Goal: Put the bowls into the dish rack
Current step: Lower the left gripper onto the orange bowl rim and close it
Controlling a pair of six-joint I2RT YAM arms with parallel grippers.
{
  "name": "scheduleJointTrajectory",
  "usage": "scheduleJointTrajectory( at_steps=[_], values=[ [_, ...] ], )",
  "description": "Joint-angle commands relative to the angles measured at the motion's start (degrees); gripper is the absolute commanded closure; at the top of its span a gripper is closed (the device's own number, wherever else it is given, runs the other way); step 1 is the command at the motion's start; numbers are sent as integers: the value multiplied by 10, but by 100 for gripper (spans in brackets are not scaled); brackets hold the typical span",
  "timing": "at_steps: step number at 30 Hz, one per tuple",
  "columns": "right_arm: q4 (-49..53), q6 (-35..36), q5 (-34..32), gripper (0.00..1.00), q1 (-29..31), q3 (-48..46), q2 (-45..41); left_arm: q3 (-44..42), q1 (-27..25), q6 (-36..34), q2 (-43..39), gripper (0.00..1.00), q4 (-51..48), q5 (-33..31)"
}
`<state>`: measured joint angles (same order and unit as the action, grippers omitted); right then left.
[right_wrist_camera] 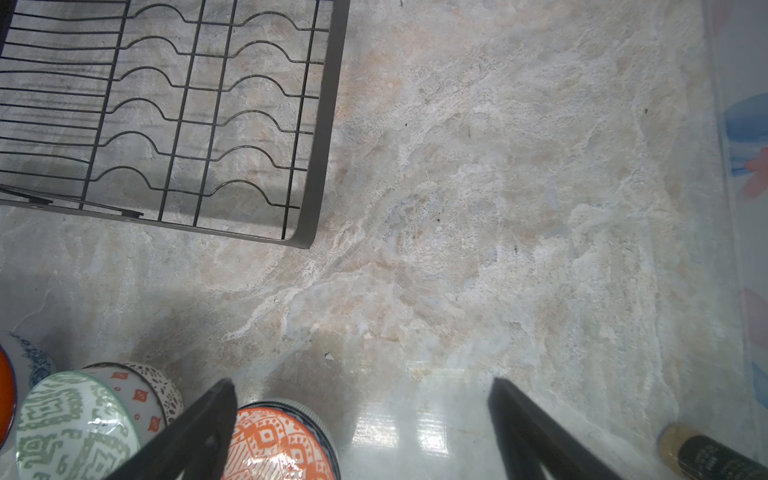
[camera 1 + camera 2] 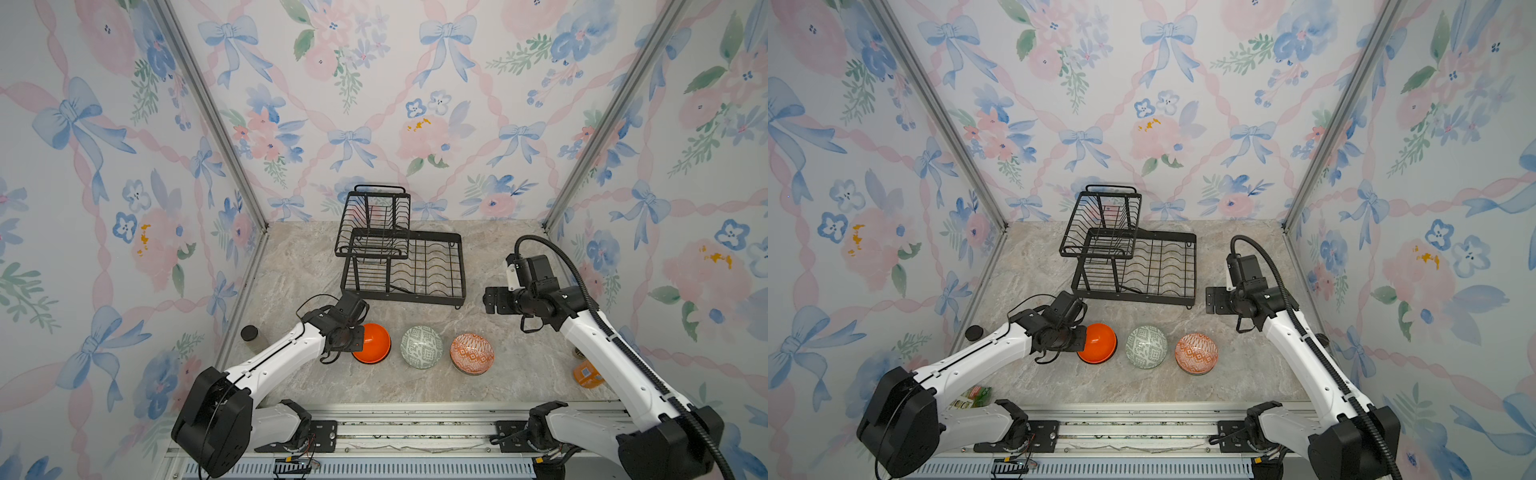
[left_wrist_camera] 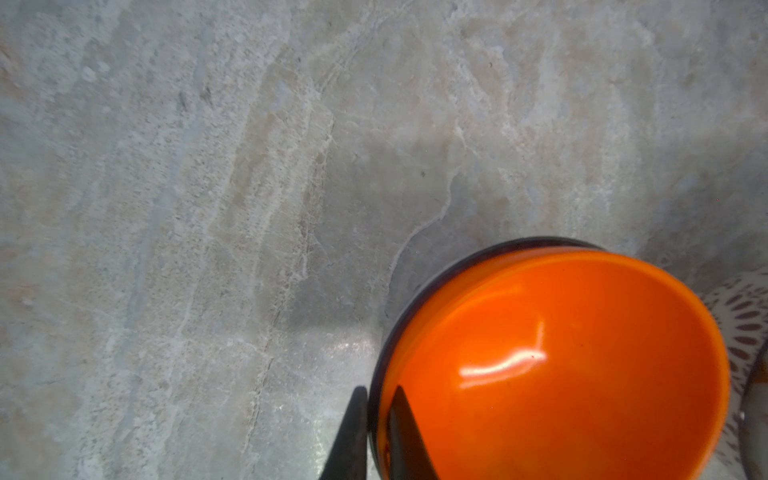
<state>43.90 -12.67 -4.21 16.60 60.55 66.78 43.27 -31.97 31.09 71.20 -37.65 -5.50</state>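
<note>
Left wrist view showed the left gripper closed narrow on the rim of the orange bowl, one finger inside the bowl and the other outside against its dark wall. Whether the bowl was lifted could not be told.

In both top views three bowls stood in a row on the table in front of the rack, between the two arms. The orange bowl was at the left, the green bowl in the middle and the orange-white bowl at the right, each apart from its neighbour.

The right wrist view showed the green bowl nested in a lattice bowl and a blue floral bowl beneath the orange one. The orange-white bowl sat in another bowl whose pattern was hidden.

The right gripper hung with its jaws wide and nothing between them, above bare table near the rack's front right corner. A black-lidded jar stood by the left wall, and an orange container lay beside the right arm.
</note>
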Motion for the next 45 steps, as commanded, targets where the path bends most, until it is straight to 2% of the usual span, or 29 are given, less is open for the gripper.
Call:
scheduleJointTrajectory(
  at_steps=[1,8,20,23,45],
  values=[
    [-6,-3,10,3,-2,-11,0,9,-5,1,-15,90,-12,-4],
    [-16,-8,21,3,-2,-19,0,21,-5,3,-20,96,-22,-1],
    [-23,-9,27,3,-2,-28,-5,25,-5,3,-11,95,-30,7],
    [-25,-9,29,3,-2,-31,-6,24,-5,5,1,100,-29,-2],
    [-21,-5,33,3,-3,-36,-20,72,-6,-12,8,100,-55,-41]
  ],
)
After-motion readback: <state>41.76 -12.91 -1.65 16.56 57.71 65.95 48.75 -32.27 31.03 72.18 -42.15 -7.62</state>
